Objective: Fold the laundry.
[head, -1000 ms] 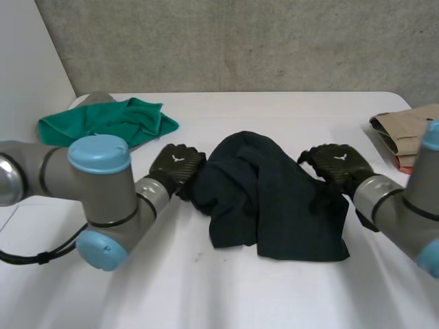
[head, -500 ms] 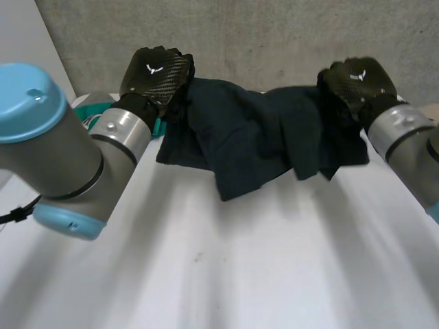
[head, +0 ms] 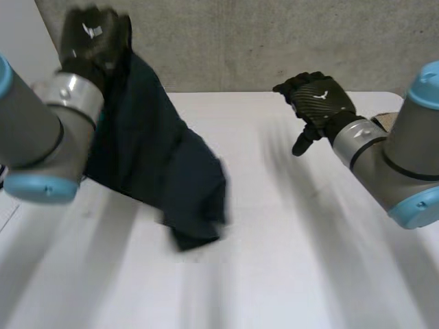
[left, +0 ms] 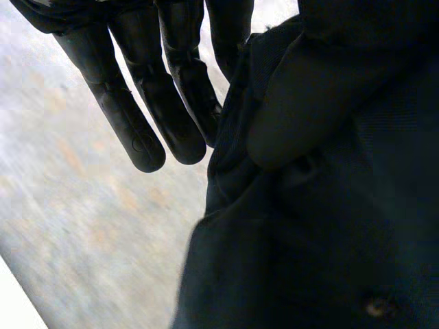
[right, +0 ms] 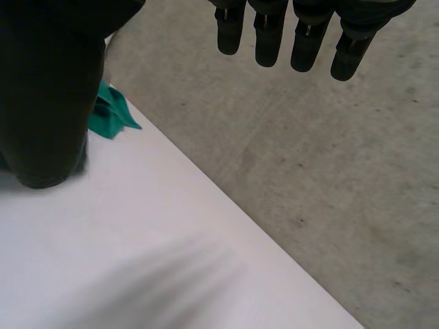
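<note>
Now only the left hand (head: 92, 38) is pinching the dark garment (head: 164, 178) aloft, the right hand (head: 319, 103) hanging with fingers spread and empty after letting go, probably forcing a regrasp.

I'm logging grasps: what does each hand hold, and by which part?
The left hand pinches the dark cloth at its top end, the rest hanging down; the right hand is open, empty.
</note>
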